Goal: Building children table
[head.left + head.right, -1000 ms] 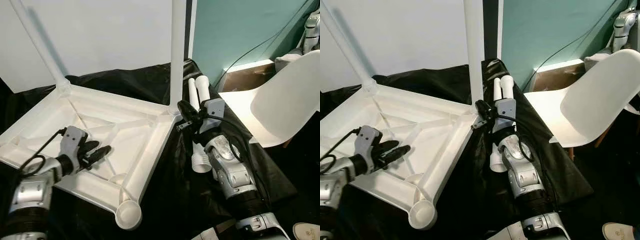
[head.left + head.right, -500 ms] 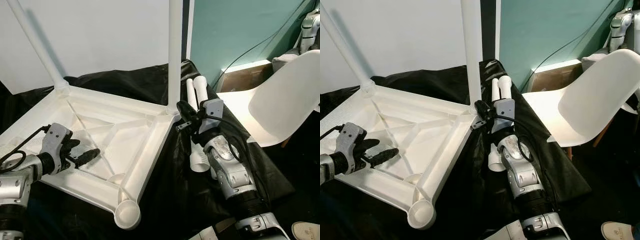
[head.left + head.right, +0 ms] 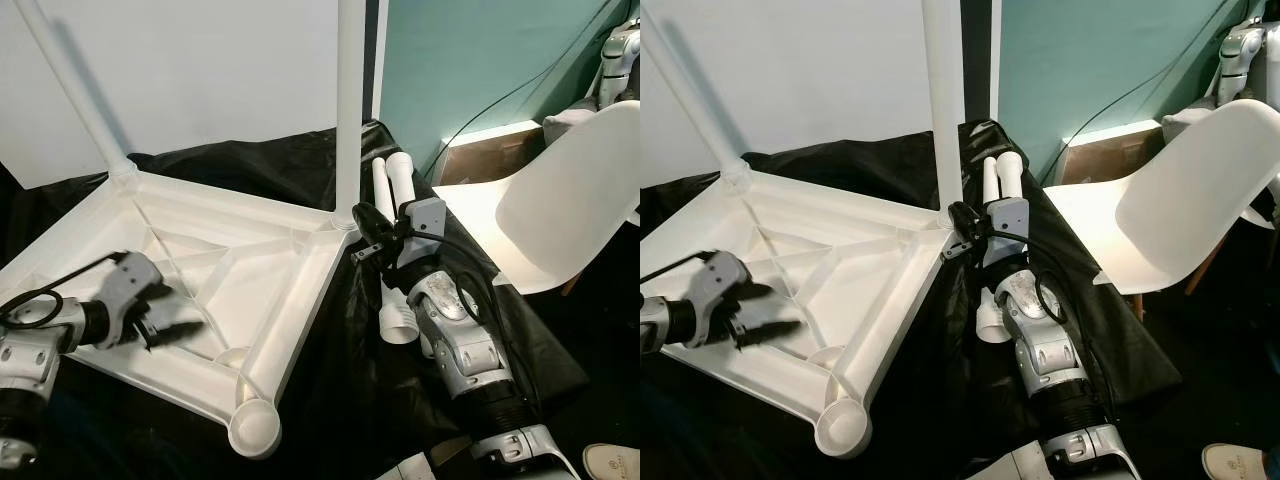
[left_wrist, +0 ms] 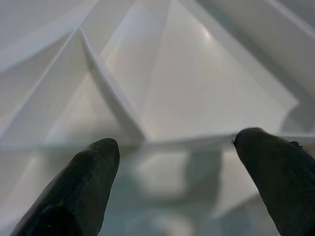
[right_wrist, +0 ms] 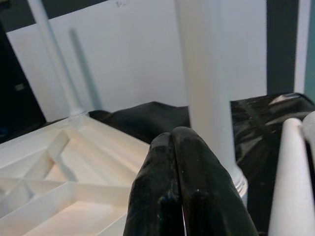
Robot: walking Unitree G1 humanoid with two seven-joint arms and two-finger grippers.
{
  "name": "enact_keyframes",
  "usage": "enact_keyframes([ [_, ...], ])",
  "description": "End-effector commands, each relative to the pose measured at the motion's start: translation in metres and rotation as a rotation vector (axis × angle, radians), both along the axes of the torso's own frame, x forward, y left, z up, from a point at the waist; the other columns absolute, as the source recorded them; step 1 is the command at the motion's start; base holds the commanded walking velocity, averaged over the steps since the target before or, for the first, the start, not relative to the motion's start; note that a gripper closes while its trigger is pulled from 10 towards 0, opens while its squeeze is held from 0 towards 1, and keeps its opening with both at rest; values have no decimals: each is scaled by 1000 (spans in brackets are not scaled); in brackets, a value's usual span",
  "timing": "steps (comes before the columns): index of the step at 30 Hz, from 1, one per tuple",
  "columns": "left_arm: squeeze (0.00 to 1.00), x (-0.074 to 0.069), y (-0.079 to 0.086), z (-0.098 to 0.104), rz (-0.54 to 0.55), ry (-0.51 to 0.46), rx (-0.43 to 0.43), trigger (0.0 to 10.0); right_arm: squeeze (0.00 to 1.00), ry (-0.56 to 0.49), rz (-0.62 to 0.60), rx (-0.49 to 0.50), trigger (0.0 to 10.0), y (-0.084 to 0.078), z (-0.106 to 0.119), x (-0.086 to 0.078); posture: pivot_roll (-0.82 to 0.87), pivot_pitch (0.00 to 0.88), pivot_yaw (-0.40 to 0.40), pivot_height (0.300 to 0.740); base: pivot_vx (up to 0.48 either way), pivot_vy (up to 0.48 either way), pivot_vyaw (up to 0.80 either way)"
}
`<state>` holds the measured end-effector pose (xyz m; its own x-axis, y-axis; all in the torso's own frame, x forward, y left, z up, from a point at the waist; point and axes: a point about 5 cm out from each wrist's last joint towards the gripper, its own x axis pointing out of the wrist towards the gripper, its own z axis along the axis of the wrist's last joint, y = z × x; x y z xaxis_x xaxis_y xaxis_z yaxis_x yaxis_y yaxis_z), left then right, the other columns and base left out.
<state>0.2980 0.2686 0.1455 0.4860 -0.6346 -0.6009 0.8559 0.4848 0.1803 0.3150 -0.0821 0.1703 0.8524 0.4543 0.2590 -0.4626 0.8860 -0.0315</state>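
Observation:
The white children's table top (image 3: 292, 300) lies upside down on a black sheet. One white leg (image 3: 350, 110) stands in its right corner and another leg (image 3: 75, 90) in the far left corner. The near corner socket (image 3: 256, 430) holds nothing. Two loose legs (image 3: 398, 200) lie on the sheet beside my right arm. My left gripper (image 3: 178, 328) hovers open over the ribbed underside near the front rail; its fingers (image 4: 74, 196) stand wide apart with nothing between them. My right gripper (image 3: 362, 222) is shut and empty, its fingertips (image 5: 179, 187) right beside the base of the upright leg (image 5: 204, 73).
A white moulded chair (image 3: 570, 200) stands close on the right, with a teal wall behind it. Part of another robot (image 3: 620, 60) shows at the top right. A white wall panel backs the table. A shoe (image 3: 612, 462) lies at the bottom right.
My left gripper has dropped lower and nearer the table's front rail, and its wrist has turned. The right arm has held still beside the upright leg.

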Motion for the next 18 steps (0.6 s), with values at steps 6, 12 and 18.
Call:
enact_keyframes([
  [6, 0, 12, -4, 1, 10, -84, 98, 10000, 0, 39, 96, -16, 10000, 11, -7, -7, -41, 0, 56, 740, 0, 0, 0],
  [12, 0, 24, -7, 7, -6, -134, 175, 10000, 0, 44, 128, -23, 10000, 16, -10, -11, -47, 0, 62, 740, 0, 0, 0],
  [18, 0, 28, -6, 5, -83, -137, 293, 10000, 0, 47, 121, -21, 10000, 14, -9, -9, -47, 0, 61, 740, 0, 0, 0],
])
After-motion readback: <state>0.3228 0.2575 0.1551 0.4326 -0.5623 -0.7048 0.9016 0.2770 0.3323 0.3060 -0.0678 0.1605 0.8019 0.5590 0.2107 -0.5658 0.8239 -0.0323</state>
